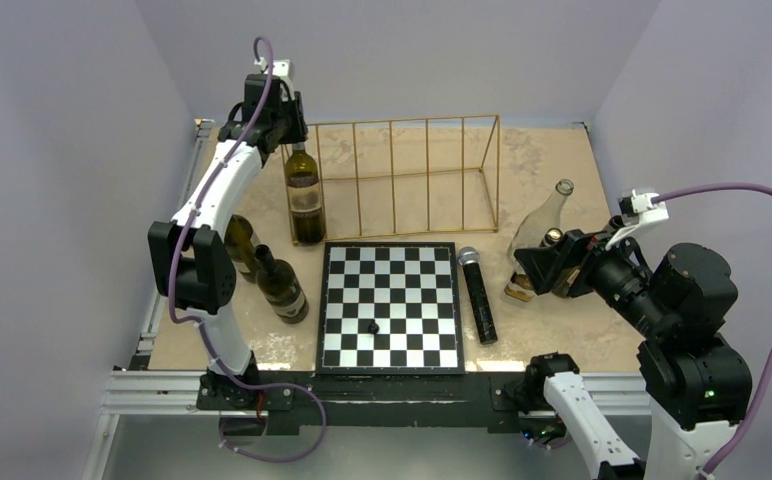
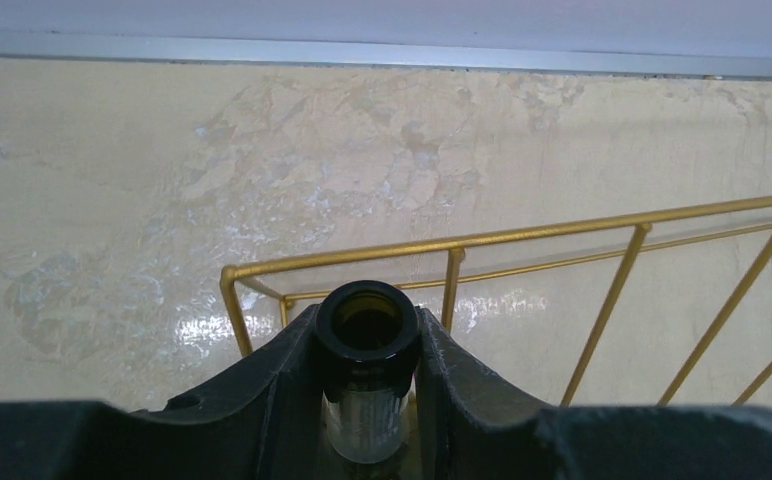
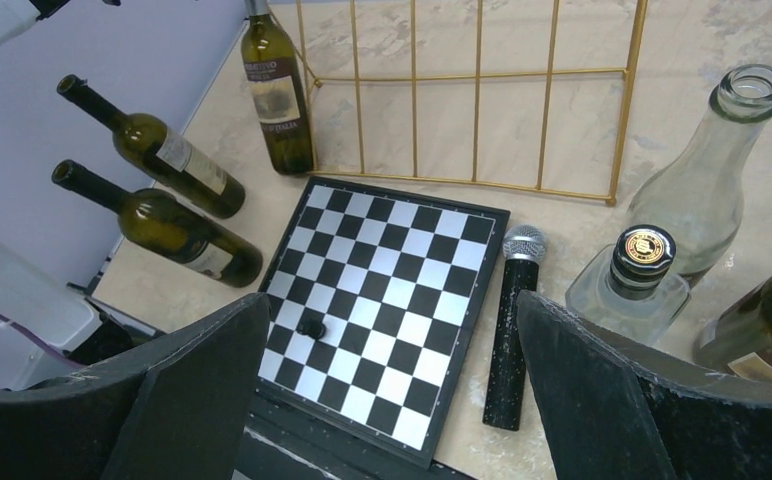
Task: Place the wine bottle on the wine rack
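The wine bottle point(image 1: 305, 200) is dark green with a pale label and is at the leftmost slot of the gold wire wine rack point(image 1: 427, 175). My left gripper point(image 1: 289, 128) is shut on its neck from above. In the left wrist view the bottle's open mouth point(image 2: 367, 318) sits between the black fingers point(image 2: 287, 380), with the rack's corner point(image 2: 562, 232) just beyond. The right wrist view shows the bottle point(image 3: 275, 100) at the rack's left end. My right gripper point(image 1: 547, 262) is open and empty, held above the table's right side.
A chessboard point(image 1: 412, 290) with one black piece point(image 1: 373, 327) lies in front of the rack. A black microphone point(image 1: 479, 295) lies to its right. Two dark bottles point(image 1: 280, 285) stand at the left. A clear bottle point(image 1: 542, 225) and other bottles stand by my right gripper.
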Tool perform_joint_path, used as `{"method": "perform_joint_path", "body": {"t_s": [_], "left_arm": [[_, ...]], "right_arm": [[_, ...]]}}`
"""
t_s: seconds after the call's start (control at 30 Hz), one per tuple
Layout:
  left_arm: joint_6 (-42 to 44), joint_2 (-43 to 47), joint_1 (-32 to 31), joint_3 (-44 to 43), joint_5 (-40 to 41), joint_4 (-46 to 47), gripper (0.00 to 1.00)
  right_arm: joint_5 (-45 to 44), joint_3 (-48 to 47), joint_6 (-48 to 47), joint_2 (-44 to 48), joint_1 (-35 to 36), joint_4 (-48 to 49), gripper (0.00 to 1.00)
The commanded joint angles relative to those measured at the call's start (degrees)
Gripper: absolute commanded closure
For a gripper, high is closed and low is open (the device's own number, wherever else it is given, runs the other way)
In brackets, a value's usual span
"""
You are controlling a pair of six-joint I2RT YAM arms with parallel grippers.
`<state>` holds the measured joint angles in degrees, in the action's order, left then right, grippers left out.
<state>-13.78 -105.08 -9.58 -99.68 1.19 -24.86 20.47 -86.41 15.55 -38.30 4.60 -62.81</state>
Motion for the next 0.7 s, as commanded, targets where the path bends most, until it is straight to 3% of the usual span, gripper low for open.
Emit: {"method": "perform_joint_path", "body": {"t_s": [0.0,0.23,0.47,0.67], "left_arm": [[-4.4,-3.3,0.5,-1.8,-1.6,-4.4,0.82],[-4.3,-4.4,0.9,-3.0,-1.5,-4.7,0.64],[-3.0,-3.0,1.0,-4.2,0.5,-5.0,0.32],[-3.1,-4.3,1.8,-6.1,0.2,-4.9,0.28]], "right_arm": [[-0.7,0.1,0.7,-1.1,0.2,1.6,0.01],[-0.7,0.6,1.4,-1.3,0.2,2.1,0.01],[0.0,0.7,2.1,-1.8,0.2,2.9,0.01],[0.1,0.4,2.1,-1.9,0.1,2.8,0.01]]}}
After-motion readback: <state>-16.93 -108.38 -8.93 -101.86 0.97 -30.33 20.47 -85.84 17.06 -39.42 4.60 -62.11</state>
